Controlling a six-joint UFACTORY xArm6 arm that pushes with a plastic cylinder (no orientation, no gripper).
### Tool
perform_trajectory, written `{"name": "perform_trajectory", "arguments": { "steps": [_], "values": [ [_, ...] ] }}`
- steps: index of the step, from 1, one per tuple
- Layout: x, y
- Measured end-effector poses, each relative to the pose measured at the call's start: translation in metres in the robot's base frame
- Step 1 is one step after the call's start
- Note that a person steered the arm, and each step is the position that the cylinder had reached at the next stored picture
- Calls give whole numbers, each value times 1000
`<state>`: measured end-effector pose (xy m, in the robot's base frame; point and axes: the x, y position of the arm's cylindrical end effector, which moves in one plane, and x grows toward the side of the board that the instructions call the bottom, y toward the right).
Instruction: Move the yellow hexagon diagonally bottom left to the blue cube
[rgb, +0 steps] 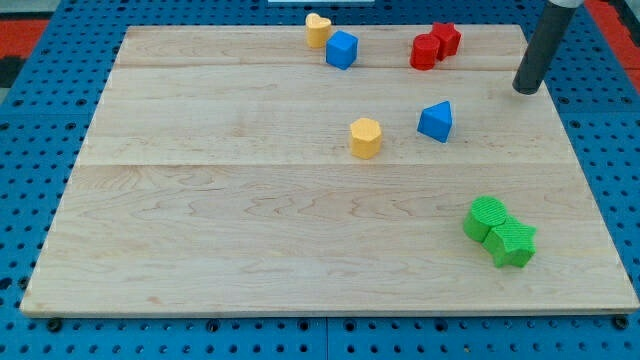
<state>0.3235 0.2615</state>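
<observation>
The yellow hexagon (365, 138) sits near the middle of the wooden board (200, 200). The blue cube (342, 49) stands near the view's top, above and slightly left of the hexagon, touching a yellow heart (318, 30) on its upper left. My tip (526, 90) is at the view's upper right, far to the right of the hexagon and the cube, touching no block.
A blue triangular block (436, 121) lies right of the hexagon. Two red blocks (435, 45) sit together at the top, left of my tip. Two green blocks (500, 232) sit together at the lower right. Blue pegboard surrounds the board.
</observation>
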Motion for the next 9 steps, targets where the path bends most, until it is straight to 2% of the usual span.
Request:
{"name": "perform_trajectory", "arguments": {
  "steps": [2, 4, 6, 7, 8, 9],
  "values": [
    [37, -31],
    [95, -136],
    [88, -313],
    [82, -285],
    [40, -284],
    [46, -349]
  ]
}}
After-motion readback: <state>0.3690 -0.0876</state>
